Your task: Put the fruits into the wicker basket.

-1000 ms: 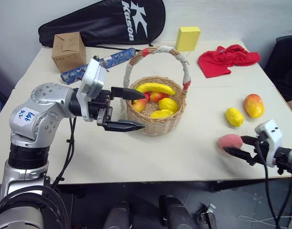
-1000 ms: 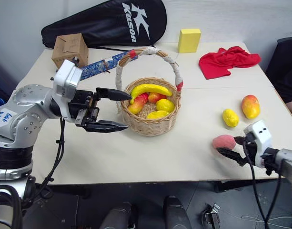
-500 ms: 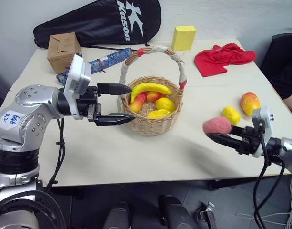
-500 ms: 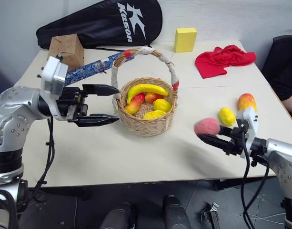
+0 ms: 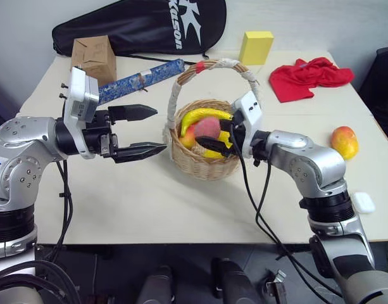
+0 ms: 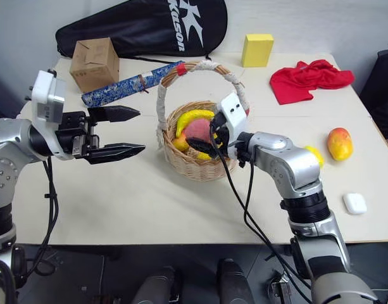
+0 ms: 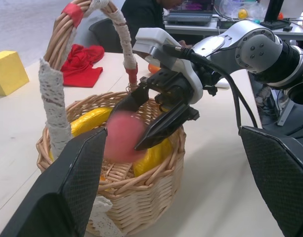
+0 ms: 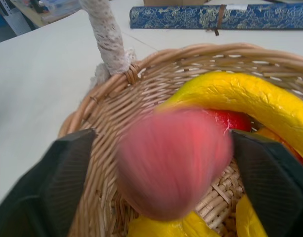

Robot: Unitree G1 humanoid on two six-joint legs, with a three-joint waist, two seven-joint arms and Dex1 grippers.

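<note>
The wicker basket (image 5: 203, 168) stands mid-table with a banana (image 5: 206, 114) and other fruits in it. My right gripper (image 7: 132, 126) reaches over its rim from the right, fingers open. The pink-red peach (image 5: 208, 126) is a blur between them, just above the fruits, with a gap to one finger (image 8: 67, 173). My left gripper (image 5: 161, 129) hovers level to the left of the basket, open and with nothing in it. A mango (image 5: 344, 142) lies at the right of the table. A lemon (image 6: 314, 154) peeks out from behind my right arm.
A small white case (image 5: 363, 201) lies near the right front edge. Along the back are a red cloth (image 5: 311, 76), a yellow block (image 5: 257, 47), a blue patterned roll (image 5: 140, 79), a cardboard box (image 5: 92, 56) and a black racket bag (image 5: 143, 25).
My right arm has swung left and up from the table's right edge, carrying the peach over the basket, and its fingers have parted from the fruit. The left gripper has drawn slightly left.
</note>
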